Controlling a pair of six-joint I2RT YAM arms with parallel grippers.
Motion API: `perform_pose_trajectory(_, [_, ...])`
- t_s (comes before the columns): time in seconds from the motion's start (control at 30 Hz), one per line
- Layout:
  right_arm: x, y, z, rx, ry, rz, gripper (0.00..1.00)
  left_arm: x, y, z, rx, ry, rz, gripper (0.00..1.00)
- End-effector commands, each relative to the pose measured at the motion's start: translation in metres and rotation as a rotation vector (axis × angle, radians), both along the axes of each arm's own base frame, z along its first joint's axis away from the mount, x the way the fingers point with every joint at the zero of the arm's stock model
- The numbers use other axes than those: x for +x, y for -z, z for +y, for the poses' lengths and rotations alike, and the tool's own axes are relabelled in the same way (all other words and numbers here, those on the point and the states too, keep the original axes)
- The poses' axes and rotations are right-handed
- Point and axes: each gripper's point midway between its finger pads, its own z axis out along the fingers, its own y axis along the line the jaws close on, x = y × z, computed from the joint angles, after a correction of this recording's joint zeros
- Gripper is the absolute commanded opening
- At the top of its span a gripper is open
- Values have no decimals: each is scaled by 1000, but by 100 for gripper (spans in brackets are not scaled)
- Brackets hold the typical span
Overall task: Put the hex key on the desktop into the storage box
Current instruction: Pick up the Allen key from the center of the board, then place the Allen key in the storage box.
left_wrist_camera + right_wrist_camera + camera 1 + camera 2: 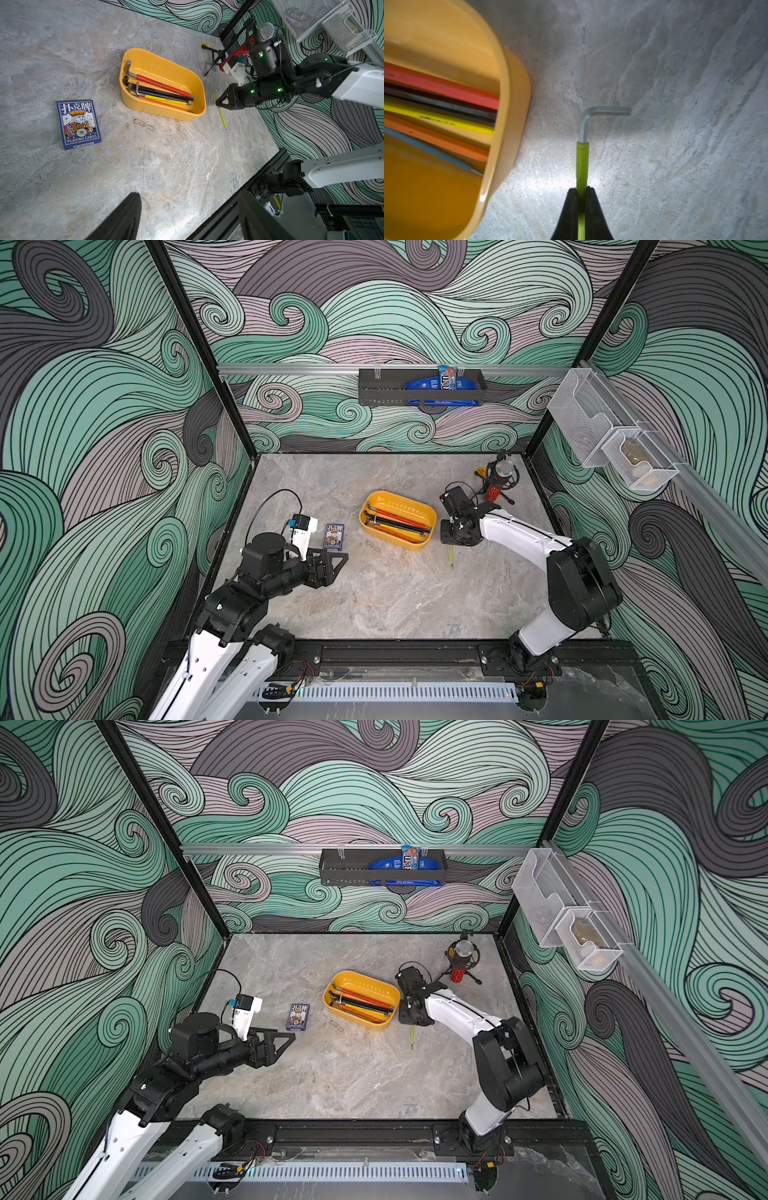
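A hex key [582, 162] with a lime-green sleeve and a bent steel end is held a little above the desktop [374, 605], just right of the storage box [432, 515]. My right gripper [581, 189] is shut on its green sleeve, pointing down at the table. In both top views only the key's long end [451, 559] [412, 1039] shows in front of the right gripper [451, 545]. The yellow storage box [162, 54] holds several hex keys in red, black, yellow and orange. My left gripper [189, 194] hovers open and empty at the left [345, 558].
A blue pack of playing cards [333, 536] lies left of the box. A small wire ring [372, 546] lies in front of the box. A microphone on a tripod [498, 481] stands at the back right. A black wall rack [419, 391] and white mesh baskets [615, 448] hang above.
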Motion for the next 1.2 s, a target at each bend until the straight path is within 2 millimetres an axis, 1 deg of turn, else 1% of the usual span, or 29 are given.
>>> perform_pose_trajectory(0.0, [25, -34, 8, -23, -81, -84, 0, 0, 0, -3, -6, 17, -4, 76])
perform_pose_trajectory(0.07, [40, -47, 14, -38, -126, -115, 0, 0, 0, -3, -4, 18, -3, 76])
perform_pose_trajectory(0.13, [54, -63, 26, -32, -184, -156, 0, 0, 0, -3, -3, 19, -2, 76])
perform_pose_trajectory(0.23, [76, -85, 49, -34, -288, -220, 0, 0, -1, -4, -3, 20, -3, 76])
perform_pose_trajectory(0.3, [87, -95, 67, -36, -365, -257, 0, 0, -2, -4, -4, 21, -3, 76])
perform_pose_trajectory(0.43, [101, -106, 103, -14, -505, -323, 0, -1, -2, -4, -5, 21, 3, 76])
perform_pose_trajectory(0.5, [103, -108, 122, 7, -587, -352, 0, -1, -2, -4, -5, 23, 6, 76])
perform_pose_trajectory(0.57, [105, -107, 137, 7, -655, -374, 0, -2, -4, -4, -5, 24, 4, 76])
perform_pose_trajectory(0.67, [104, -96, 154, -24, -757, -384, 0, -3, -6, -3, -3, 27, 6, 76])
perform_pose_trajectory(0.77, [97, -76, 168, -74, -869, -371, 0, -5, -7, -3, -4, 28, 7, 76])
perform_pose_trajectory(0.87, [91, -56, 177, -93, -945, -349, 0, -6, -7, -3, -8, 28, 12, 76])
perform_pose_trajectory(0.93, [82, -43, 185, -108, -1016, -335, 0, -7, -7, -3, -8, 30, 16, 76])
perform_pose_trajectory(1.03, [70, -21, 191, -135, -1074, -293, 0, -8, -7, -2, 0, 33, 18, 77])
perform_pose_trajectory(1.17, [56, 6, 191, -149, -1129, -232, 0, -10, -5, -1, 15, 36, 28, 76])
